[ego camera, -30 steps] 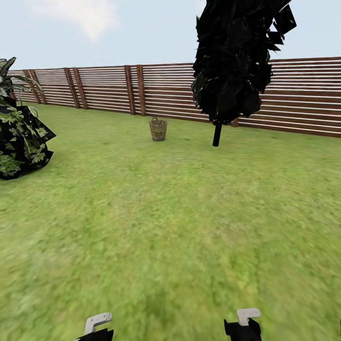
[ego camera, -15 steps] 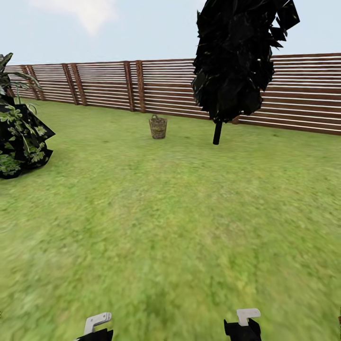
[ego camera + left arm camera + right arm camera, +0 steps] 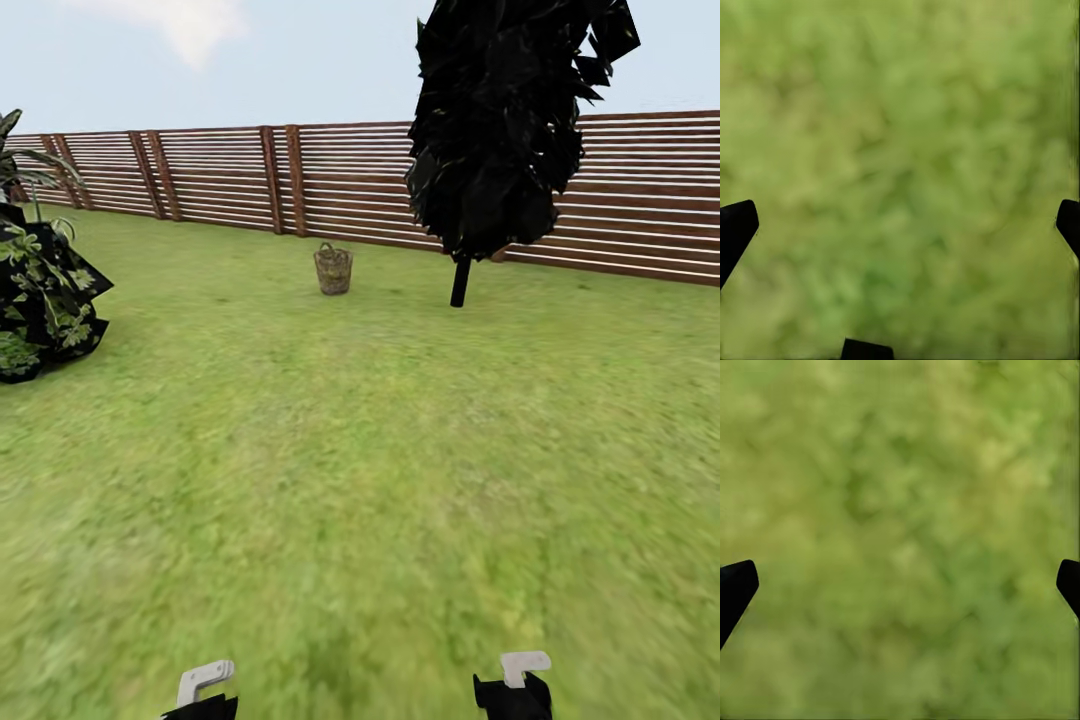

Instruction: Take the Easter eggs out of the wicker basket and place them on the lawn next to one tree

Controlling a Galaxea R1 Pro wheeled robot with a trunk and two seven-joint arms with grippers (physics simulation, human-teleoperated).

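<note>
We see a long wooden fence [image 3: 350, 185] of dark brown posts and horizontal slats running across the far side of the garden. Just in front of the fence, toward its right half, stands a narrow black tree [image 3: 500, 120] on a thin dark trunk, its crown rising well above the fence top. Far along the fence to the left sits a leafy bush [image 3: 40, 290] with green and dark foliage. Above the fence, pale blue sky [image 3: 300, 60] holds a white cloud [image 3: 185, 25].

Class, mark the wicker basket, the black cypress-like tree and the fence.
wicker basket [image 3: 333, 272], head view, woven side wall.
black cypress-like tree [image 3: 500, 120], head view, dark crown.
fence [image 3: 220, 180], head view, slats.
</note>
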